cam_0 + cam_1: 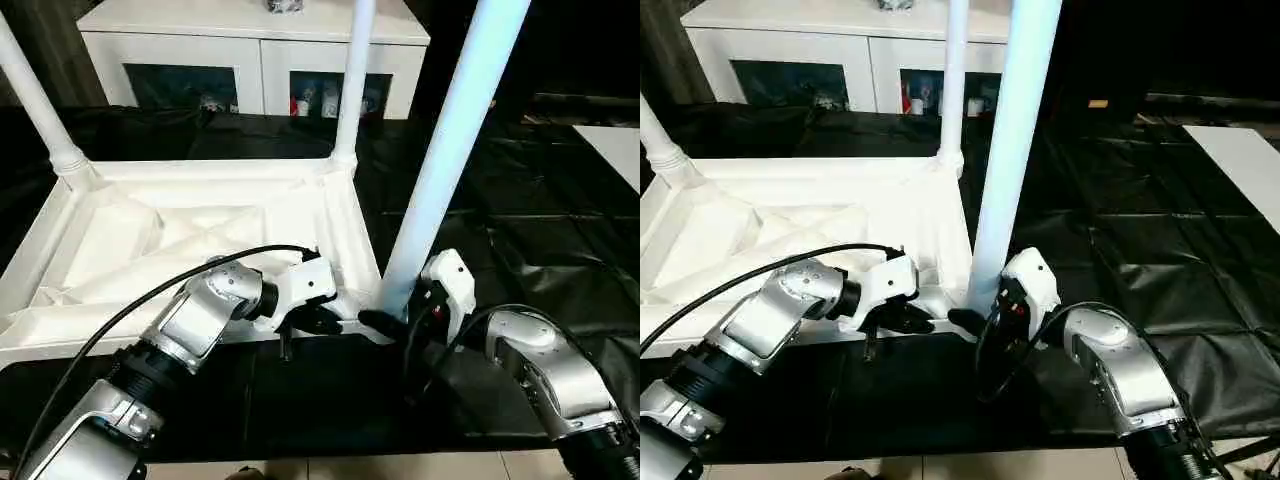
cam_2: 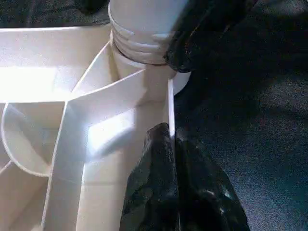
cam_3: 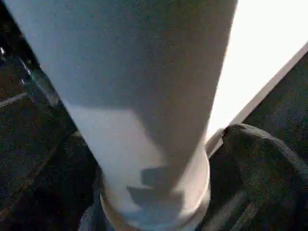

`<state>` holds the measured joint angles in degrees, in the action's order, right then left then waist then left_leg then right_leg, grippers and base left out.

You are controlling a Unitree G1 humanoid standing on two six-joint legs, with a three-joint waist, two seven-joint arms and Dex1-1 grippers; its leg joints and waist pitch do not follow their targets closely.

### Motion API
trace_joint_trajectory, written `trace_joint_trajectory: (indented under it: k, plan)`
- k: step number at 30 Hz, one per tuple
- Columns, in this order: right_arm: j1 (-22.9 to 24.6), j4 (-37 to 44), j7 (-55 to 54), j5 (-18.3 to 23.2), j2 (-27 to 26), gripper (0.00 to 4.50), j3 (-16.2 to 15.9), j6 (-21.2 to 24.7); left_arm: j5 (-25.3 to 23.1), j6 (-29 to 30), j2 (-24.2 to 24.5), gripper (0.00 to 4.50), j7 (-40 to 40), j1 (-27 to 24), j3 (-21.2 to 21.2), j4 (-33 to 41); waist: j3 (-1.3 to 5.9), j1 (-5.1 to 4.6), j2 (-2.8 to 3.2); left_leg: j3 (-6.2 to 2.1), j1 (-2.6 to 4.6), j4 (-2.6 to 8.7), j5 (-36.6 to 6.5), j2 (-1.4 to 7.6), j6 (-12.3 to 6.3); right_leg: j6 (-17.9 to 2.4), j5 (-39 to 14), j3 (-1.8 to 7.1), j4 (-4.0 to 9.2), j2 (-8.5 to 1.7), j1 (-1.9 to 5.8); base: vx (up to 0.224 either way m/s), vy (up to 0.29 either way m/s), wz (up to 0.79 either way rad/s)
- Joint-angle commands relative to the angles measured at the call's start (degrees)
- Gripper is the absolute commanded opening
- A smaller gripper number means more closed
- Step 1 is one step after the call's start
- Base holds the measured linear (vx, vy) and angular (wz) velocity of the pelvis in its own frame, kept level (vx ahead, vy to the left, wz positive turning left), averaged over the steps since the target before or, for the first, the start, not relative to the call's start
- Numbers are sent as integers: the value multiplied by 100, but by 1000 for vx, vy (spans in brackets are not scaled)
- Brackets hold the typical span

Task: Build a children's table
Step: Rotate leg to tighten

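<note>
Silver forearms come in from the bottom corners of the head view, and each ends at the near right corner of the upturned tabletop [image 1: 200, 235]. At lower centre the left tool [image 1: 305, 322] is clenched with the tabletop's near rim between its black fingers; in the left wrist view its fingertips [image 2: 161, 144] sit right at that rim wall, just short of the corner socket [image 2: 144, 72]. Just right of centre the right tool [image 1: 385, 322] stands spread wide around the foot of the near leg [image 1: 450, 150], one finger showing as a dark bar touching the base; whether the other finger touches cannot be told. This leg rises from the socket toward the top right of the frame and leans to the right, whereas the far right leg [image 1: 352, 80] at top centre looks upright and the far left leg [image 1: 40, 100] slants toward the upper left corner. The step in hand seems to be seating this third leg. To do it well, the clenched left tool should go on pinning the rim so the tabletop does not slide on the black sheet [image 1: 500, 200], while the right tool grips low, brings the leg upright, then presses or turns it home. Pushing while it leans risks jamming the collar or tipping the leg off the table.
</note>
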<state>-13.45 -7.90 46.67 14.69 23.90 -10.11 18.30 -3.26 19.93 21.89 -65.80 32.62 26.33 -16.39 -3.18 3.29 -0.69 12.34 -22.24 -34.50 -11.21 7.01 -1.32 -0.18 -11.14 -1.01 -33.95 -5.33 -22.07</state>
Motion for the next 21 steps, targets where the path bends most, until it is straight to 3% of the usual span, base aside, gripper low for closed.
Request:
trace_joint_trajectory:
  k: [1,3,7,17,21]
  plan:
    - [-55,-65,80,-115,95,382,-53,-107,-55,82,5,0,-110,-28,185,123,330,-22,-43,-317,199,527,-1393,639,11,-1310,-935,198,339,-427,112,0,0,0]
    - [-50,-74,122,-146,111,382,-57,-136,-56,97,11,0,-108,-28,183,137,336,-20,-41,-317,201,522,-1323,639,-15,-1318,-847,198,330,-425,117,0,0,0]
    - [-11,-58,224,-155,192,336,-35,-131,-75,77,17,0,-90,0,183,78,346,-14,-29,-307,198,501,-1148,636,-132,-1408,-535,191,304,-416,131,0,0,0]
    - [-59,-215,208,-182,128,276,16,-237,-79,88,4,0,-66,47,175,26,344,-19,-34,-315,196,503,-1240,638,-115,-1414,-700,190,314,-419,131,0,0,0]
    - [-109,-550,-729,-223,-454,274,295,-392,-107,168,-345,0,582,154,-84,-369,326,-43,-46,-313,192,508,-1432,623,-32,-1402,-1045,198,355,-430,100,0,0,0]
